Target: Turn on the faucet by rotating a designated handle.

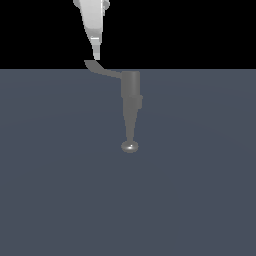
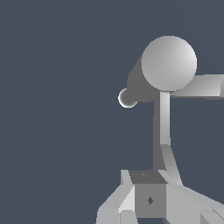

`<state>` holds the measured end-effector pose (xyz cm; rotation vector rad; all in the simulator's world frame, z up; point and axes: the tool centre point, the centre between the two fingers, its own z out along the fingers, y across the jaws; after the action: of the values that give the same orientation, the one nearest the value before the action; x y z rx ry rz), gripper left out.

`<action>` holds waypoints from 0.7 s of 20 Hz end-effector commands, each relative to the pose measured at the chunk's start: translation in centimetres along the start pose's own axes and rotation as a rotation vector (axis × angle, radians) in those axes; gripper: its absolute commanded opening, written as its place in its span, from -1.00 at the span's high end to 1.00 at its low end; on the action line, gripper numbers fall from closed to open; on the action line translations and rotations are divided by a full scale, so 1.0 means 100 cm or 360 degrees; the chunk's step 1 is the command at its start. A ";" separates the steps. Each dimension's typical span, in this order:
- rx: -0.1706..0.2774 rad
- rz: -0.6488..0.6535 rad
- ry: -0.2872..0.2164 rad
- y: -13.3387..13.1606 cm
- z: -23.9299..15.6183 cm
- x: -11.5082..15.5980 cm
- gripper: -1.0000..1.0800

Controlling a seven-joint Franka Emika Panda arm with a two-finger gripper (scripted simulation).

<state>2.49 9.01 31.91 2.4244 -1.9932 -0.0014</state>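
The knob point(image 1: 130, 147) at the spout's end sits nearest in the exterior view, well below the claw. The faucet point(image 1: 131, 92) rises behind it on the bench point(image 1: 60, 190). Its handle point(image 1: 102, 69) reaches sideways to just under the claw point(image 1: 96, 56), whose fingers look closed together, gripping nothing.

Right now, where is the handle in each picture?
Exterior view: the handle sticks out from the faucet top toward the exterior view's left, its tip just under the pincer.
Wrist view: the handle is the thin bar running from the round faucet top to the pincer.
Shared landmark: the shiny knob.
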 end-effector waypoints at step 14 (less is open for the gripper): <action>0.0005 0.0149 -0.0002 -0.016 0.018 -0.007 1.00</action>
<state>3.85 10.03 30.06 2.3314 -2.1055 -0.0004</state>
